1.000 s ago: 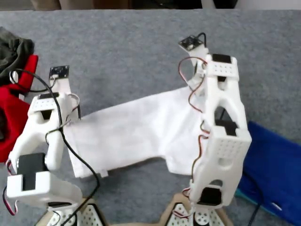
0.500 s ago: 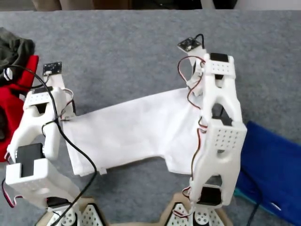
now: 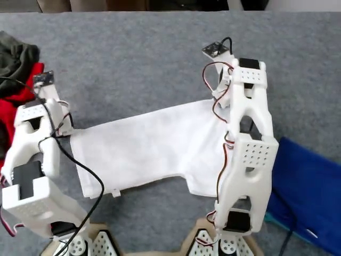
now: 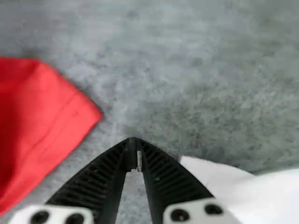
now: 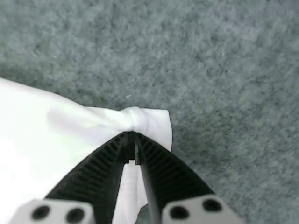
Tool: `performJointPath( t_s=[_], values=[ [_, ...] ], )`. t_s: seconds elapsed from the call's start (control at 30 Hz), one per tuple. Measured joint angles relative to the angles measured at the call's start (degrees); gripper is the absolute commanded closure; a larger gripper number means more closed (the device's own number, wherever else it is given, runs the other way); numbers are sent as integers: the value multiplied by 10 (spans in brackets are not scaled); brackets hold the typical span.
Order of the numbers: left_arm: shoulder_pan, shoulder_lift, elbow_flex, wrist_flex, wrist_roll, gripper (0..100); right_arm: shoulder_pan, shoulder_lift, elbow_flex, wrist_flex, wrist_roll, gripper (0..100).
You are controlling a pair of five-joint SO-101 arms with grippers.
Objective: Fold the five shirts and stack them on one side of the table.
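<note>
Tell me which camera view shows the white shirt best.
The high view: the white shirt lies spread flat, most of its outline visible. The left wrist view catches one corner beside the left tool. The right wrist view shows a bunched corner pinched in the right tool.

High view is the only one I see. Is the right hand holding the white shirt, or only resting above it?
Observer: Holding. The right wrist view shows the right hand shut on a bunched corner of the white shirt.
Operator: And the left hand?
Observer: Its fingertips meet, with the shirt's edge against one finger; a pinch I cannot confirm.
Operator: What is near it?
Observer: The corner of a red shirt, flat on the grey table, apart from the fingertips.
</note>
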Motion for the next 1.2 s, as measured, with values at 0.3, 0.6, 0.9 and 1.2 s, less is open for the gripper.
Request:
performJointPath(
  t_s=[0.3, 0.6, 0.9, 1.2],
  values=[
    [17, -59, -121, 140, 20, 980, 7, -19, 6, 11, -4, 993],
    [77, -184, -82, 217, -26, 980, 14, -229, 205, -53, 3, 993],
    [87, -355, 117, 216, -74, 980, 14, -552, 460, -62, 105, 990],
    [87, -521, 324, 75, -74, 980, 14, -835, 694, 4, 272, 990]
  ],
)
